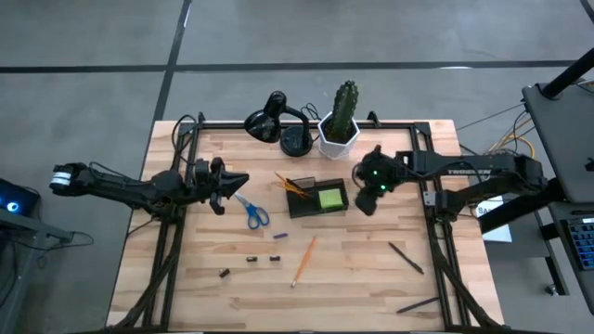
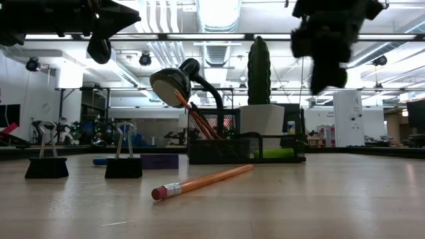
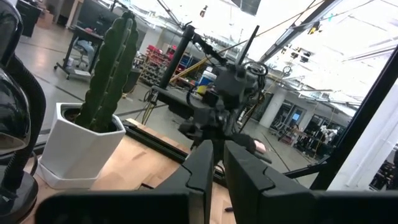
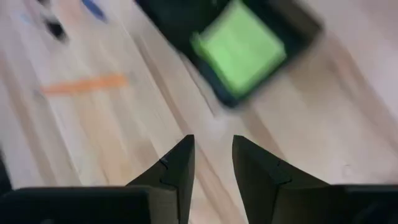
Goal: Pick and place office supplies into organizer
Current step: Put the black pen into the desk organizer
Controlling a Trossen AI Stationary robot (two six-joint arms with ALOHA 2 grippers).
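Observation:
The dark organizer (image 1: pixel 306 206) stands mid-table with a lime-green sticky pad (image 1: pixel 330 197) and orange pencils (image 1: pixel 292 184) in it. Blue-handled scissors (image 1: pixel 253 212), one orange pencil (image 1: pixel 304 260), two thin black sticks (image 1: pixel 406 257) and small dark clips (image 1: pixel 251 260) lie flat on the wood. My right gripper (image 4: pixel 213 149) hovers open above the table just right of the organizer, tilted down, nothing between its fingers. My left gripper (image 1: pixel 237 181) hangs shut above the table, left of the organizer and over the scissors, holding nothing that shows.
A black desk lamp (image 1: pixel 274 121) and a cactus in a white pot (image 1: pixel 340 125) stand at the far edge behind the organizer. Black frame rails (image 1: pixel 172 241) run along both sides of the table. Bare wood lies near the front edge.

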